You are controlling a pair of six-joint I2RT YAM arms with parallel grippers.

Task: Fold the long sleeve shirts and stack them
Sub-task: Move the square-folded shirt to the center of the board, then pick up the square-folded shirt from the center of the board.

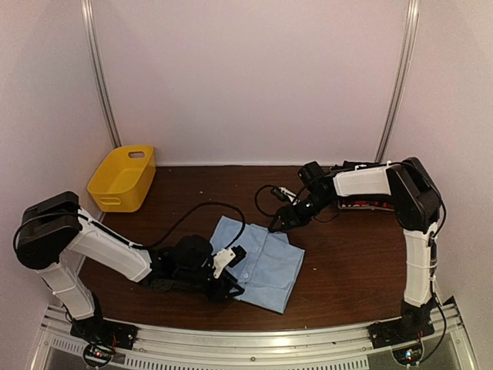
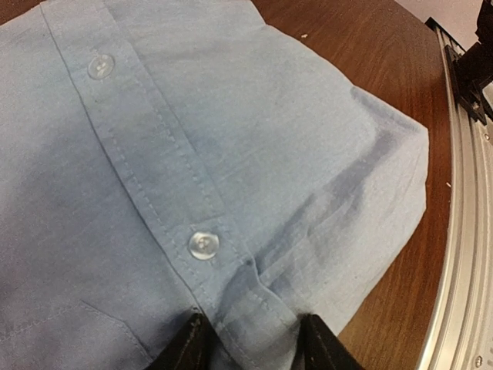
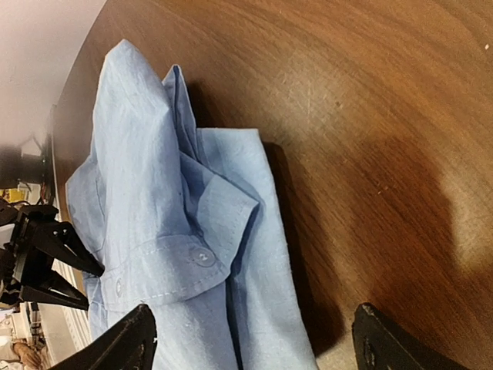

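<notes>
A folded light blue button-up shirt point(image 1: 266, 262) lies mid-table point(image 1: 347, 262). The left gripper point(image 1: 231, 285) straddles its near edge, possibly pinching it, though I cannot tell. The right gripper point(image 3: 254, 343) hovers at the collar, fingers wide apart.

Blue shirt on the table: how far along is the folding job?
Done: the light blue shirt lies folded into a compact rectangle. In hand: the left gripper straddles its buttoned edge, and the open right gripper hovers by the collar, probably tidying. Left: stacking; no pile of shirts shows yet.
</notes>
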